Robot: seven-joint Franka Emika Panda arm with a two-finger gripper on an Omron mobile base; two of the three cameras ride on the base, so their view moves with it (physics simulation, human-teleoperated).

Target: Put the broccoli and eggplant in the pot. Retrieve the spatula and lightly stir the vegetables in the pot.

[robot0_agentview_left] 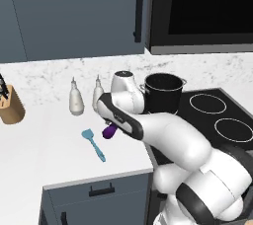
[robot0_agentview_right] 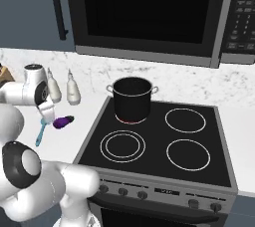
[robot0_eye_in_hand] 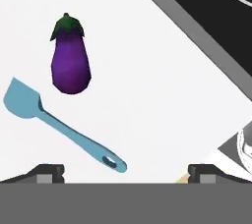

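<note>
**Eggplant and spatula on the counter, jaws apart above them**

While the pot stands on the stove's back-left burner, its contents hidden from the left base view, the eggplant lies at its 8 o'clock, partly behind the arm; two white bottles stand beyond.

Right base view: the spatula lies just beside the eggplant.

Hand view: the gripper, fingers wide apart, holds nothing.

Eggplant beside spatula — countertop

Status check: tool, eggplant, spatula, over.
Tool open, empty, above counter. Eggplant lying loose on counter beside spatula, apart. Pot on stove's rear burner. Nothing in the way.
</note>
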